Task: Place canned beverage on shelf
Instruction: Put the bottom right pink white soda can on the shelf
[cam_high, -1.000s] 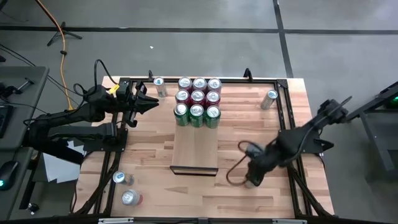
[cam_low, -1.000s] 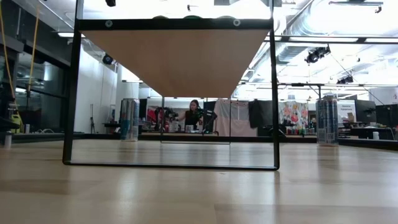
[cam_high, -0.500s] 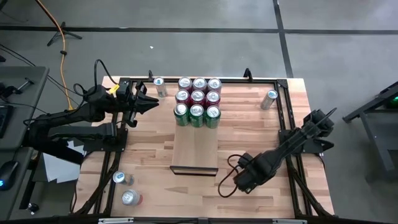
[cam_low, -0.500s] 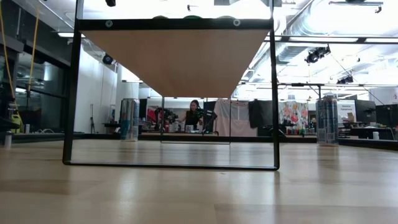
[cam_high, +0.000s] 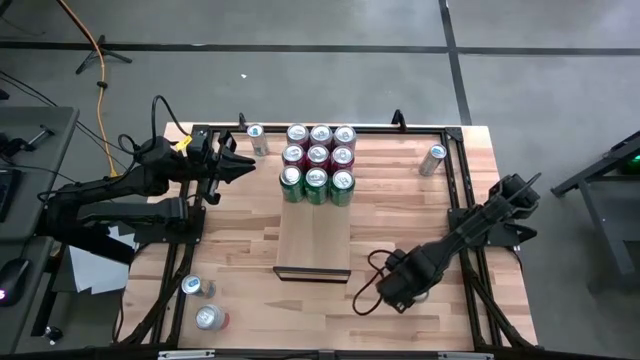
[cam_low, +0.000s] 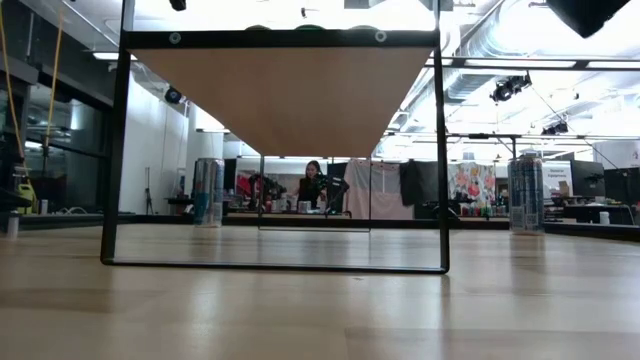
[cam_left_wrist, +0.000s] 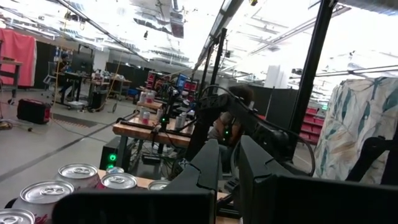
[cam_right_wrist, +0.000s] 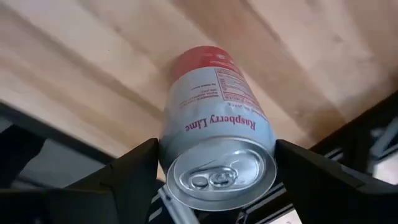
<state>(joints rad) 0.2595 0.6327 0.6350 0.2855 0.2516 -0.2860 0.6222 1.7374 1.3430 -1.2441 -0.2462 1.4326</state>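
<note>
A red and silver can (cam_right_wrist: 214, 118) stands upright on the wooden table near its right near corner. My right gripper (cam_right_wrist: 217, 146) points steeply down over it, open, with one finger (cam_right_wrist: 134, 171) on each side of the can's upper part. In the high view my right gripper (cam_high: 395, 290) hides most of the can. The shelf (cam_high: 312, 235), a pale narrow board, runs down the table's middle with several cans (cam_high: 318, 163) standing on its far half. My left gripper (cam_high: 245, 163) hovers shut, left of those cans.
Loose cans stand at the far left (cam_high: 257, 138), the far right (cam_high: 433, 158) and the near left (cam_high: 198, 300). Black frame rails (cam_high: 462, 200) border the table. Bare wood lies between the shelf's near end (cam_high: 312, 272) and my right gripper.
My right gripper has come down over the can by the table's near right corner and tipped to point more steeply down. The can showed beside it in the high view before and is now mostly covered. The gripper's dark body now enters the low view's top right corner.
</note>
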